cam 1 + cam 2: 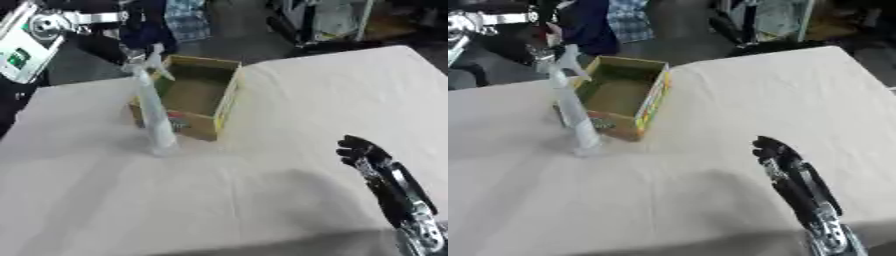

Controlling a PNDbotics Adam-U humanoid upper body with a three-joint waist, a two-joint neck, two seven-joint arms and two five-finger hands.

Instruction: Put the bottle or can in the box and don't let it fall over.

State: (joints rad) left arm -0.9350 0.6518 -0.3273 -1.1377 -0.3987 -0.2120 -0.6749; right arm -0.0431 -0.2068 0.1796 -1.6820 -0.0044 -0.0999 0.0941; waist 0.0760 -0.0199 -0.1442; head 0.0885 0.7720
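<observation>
A tall clear bottle [154,111] stands slightly tilted, its base on the white tablecloth just in front of the box and its top leaning toward the far left. My left hand [112,46] comes in from the upper left and is open at the bottle's top. The open cardboard box [226,98], with yellow and coloured sides, sits at the back of the table and looks empty inside. My right hand [361,151] rests at the lower right, fingers relaxed and pointing up, holding nothing and far from the bottle.
The table [332,95] is covered by a white cloth; its far edge runs just behind the box. A white panel [22,50] on my left arm shows at the upper left. Dark clutter [324,20] lies beyond the table.
</observation>
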